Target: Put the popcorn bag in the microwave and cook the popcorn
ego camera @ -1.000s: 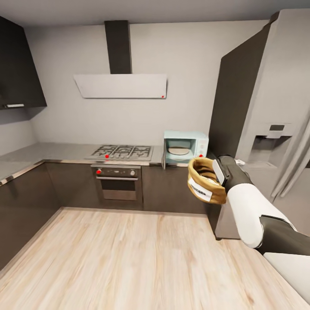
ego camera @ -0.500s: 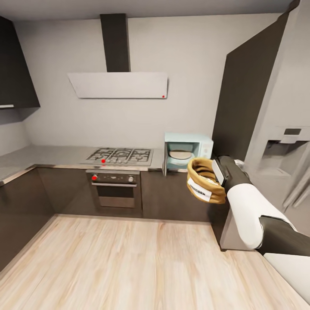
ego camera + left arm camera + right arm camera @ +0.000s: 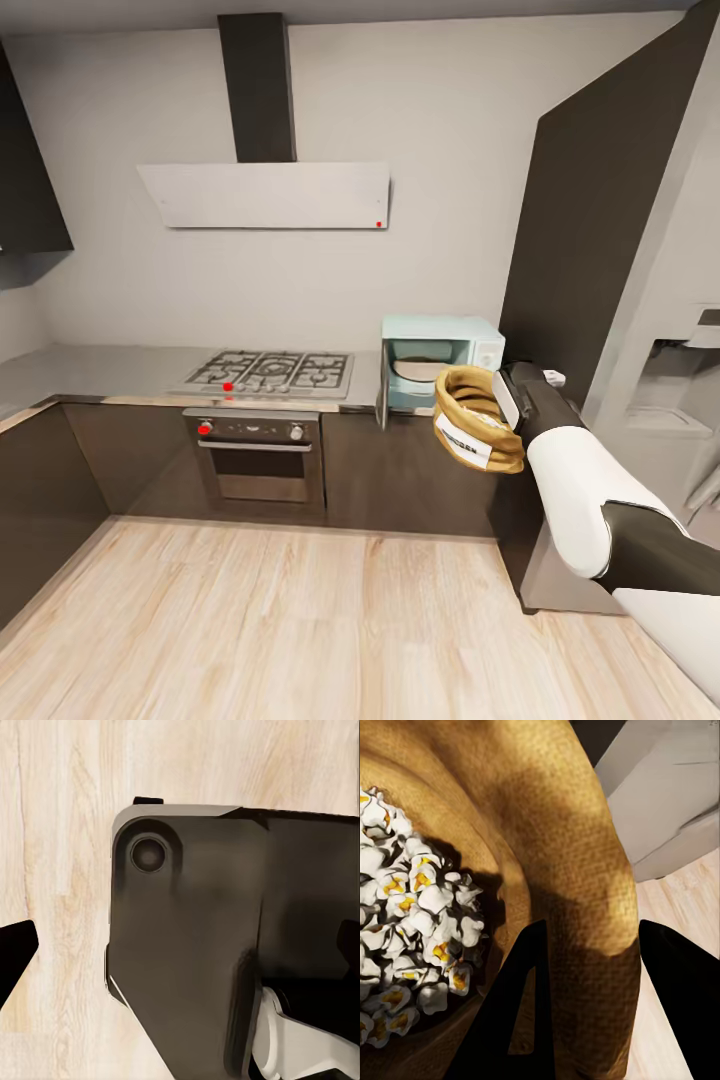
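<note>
Your right tool (image 3: pixel 508 400) is clamped on the tan cloth popcorn bag's (image 3: pixel 472 420) rim, mouth up, the open mint microwave (image 3: pixel 440 360) just beyond it.

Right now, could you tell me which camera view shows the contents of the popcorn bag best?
The right wrist view: it looks straight into the popcorn bag, showing white and yellow popcorn inside, with the right pincer shut on its rim. The head view shows the bag's outside and label, but only a little of its contents.
</note>
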Controlling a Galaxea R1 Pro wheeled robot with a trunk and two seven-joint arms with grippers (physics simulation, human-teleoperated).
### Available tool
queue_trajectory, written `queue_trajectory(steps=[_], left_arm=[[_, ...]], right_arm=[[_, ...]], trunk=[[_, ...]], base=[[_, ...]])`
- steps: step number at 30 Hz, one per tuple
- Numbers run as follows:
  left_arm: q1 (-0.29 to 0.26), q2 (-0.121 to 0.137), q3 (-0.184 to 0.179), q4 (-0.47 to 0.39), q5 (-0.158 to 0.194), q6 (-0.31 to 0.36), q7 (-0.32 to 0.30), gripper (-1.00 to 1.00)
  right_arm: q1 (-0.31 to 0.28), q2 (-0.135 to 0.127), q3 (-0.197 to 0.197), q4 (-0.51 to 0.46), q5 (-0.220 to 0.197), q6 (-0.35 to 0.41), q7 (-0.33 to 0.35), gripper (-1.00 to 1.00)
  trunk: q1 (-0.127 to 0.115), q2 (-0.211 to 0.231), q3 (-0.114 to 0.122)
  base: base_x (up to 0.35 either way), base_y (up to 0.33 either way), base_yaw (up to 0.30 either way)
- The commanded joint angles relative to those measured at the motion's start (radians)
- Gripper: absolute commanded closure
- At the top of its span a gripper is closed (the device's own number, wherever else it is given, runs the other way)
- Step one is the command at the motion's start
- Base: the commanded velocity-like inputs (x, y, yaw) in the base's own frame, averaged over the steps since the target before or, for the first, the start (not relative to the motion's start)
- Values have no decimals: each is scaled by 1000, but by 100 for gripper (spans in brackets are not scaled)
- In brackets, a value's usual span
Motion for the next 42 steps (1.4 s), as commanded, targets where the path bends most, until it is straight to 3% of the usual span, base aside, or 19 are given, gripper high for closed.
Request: queue_trajectory(steps=[1, 12, 18, 22, 42], left_arm=[[-1, -1, 6, 1, 1, -3, 1, -100], [3, -2, 5, 1, -1, -4, 0, -100], [8, -2, 4, 1, -2, -11, -2, -100], [9, -2, 4, 1, -2, -13, -1, -100], [7, -2, 6, 1, 1, -11, 0, -100]], right_arm=[[-1, 1, -6, -1, 10, 4, 5, 100], [18, 12, 5, 3, 10, 4, 3, 100], [18, 19, 26, 105, 10, -55, -3, 100], [18, 19, 27, 114, 10, -61, -4, 100], [13, 42, 30, 114, 10, -58, -2, 100]], trunk=[[1, -1, -1], [1, -1, -1], [1, -1, -1], [1, -1, -1], [1, -1, -1]], base=[[334, -172, 0], [257, -194, 0], [6, -5, 0], [73, 0, 0], [331, 0, 0]])
